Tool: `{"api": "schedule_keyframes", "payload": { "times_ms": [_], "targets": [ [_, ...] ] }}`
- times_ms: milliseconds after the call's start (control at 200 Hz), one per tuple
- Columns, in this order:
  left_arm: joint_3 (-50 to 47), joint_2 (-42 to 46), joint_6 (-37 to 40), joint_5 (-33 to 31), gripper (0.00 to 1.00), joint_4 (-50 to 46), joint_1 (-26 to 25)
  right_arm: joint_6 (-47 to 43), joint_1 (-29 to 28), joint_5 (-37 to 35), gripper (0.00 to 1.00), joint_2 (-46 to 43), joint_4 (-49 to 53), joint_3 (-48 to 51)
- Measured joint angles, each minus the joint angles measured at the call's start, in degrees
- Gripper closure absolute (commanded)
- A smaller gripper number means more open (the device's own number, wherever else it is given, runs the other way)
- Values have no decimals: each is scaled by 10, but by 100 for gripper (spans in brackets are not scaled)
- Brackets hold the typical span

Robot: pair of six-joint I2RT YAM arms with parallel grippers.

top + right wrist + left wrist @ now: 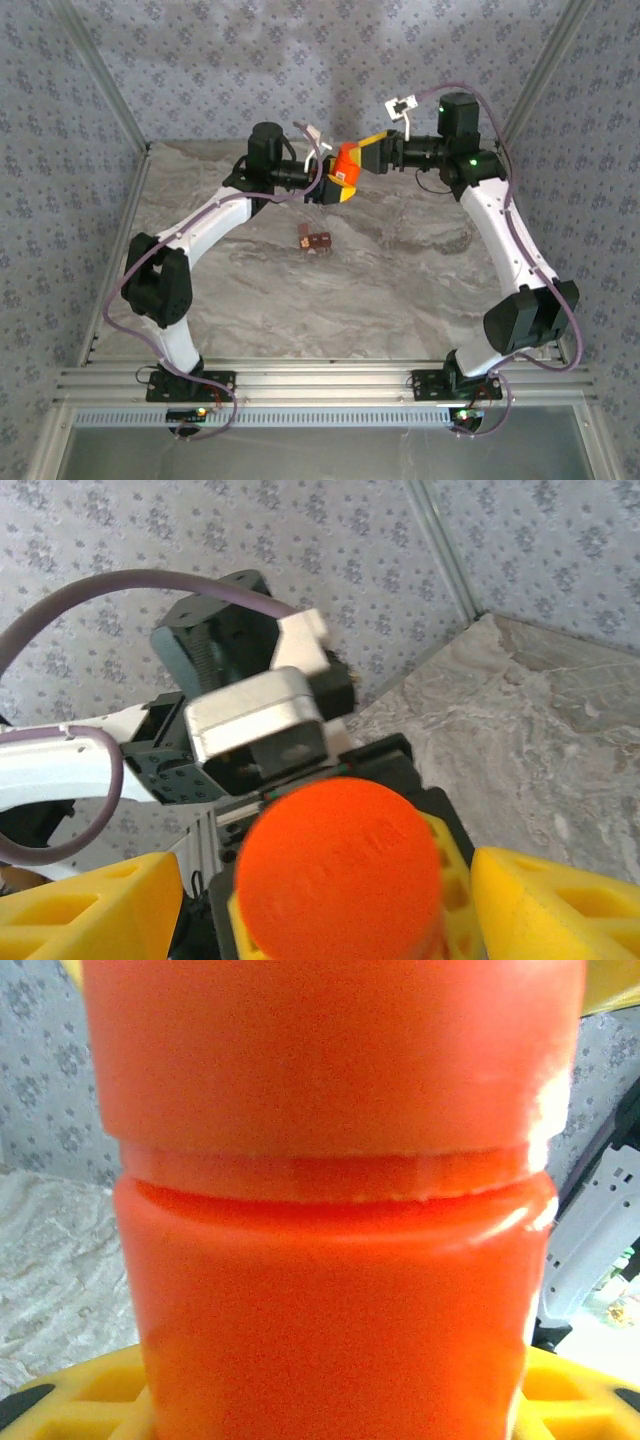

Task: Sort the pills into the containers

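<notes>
- Yellow left pincer [338,186] squeezes the orange bottle [348,163], up in the air at the far middle.
- Right pincer [372,152] stands wide around the cap [340,865], not touching it.
- Brown containers [315,240] lie on the table [420,290], nearer than both pincers, long side left to right, closer to the left arm.

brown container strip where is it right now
In the top view the brown container strip lies near the middle of the table, lower in the picture than the orange bottle.
</notes>
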State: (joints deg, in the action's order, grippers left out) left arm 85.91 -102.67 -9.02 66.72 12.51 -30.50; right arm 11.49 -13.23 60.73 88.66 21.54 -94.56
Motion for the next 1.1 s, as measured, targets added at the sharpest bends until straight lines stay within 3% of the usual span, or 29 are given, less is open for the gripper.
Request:
{"api": "schedule_keyframes", "payload": {
  "times_ms": [240,435,624,849,1099],
  "targets": [
    [0,0,4,6,100,-10,0,-11,-18,-5,33,17,15,-10],
    [0,0,8,10,100,-11,0,-18,-19,-22,57,18,32,-16],
    [-1,0,9,-6,100,-14,0,-17,-24,-49,62,18,36,-17],
    [-52,5,8,-100,100,36,0,49,-63,-209,65,17,35,-6],
    [-99,7,5,-261,100,74,-29,160,-109,-403,68,17,19,20]
  ]
}}
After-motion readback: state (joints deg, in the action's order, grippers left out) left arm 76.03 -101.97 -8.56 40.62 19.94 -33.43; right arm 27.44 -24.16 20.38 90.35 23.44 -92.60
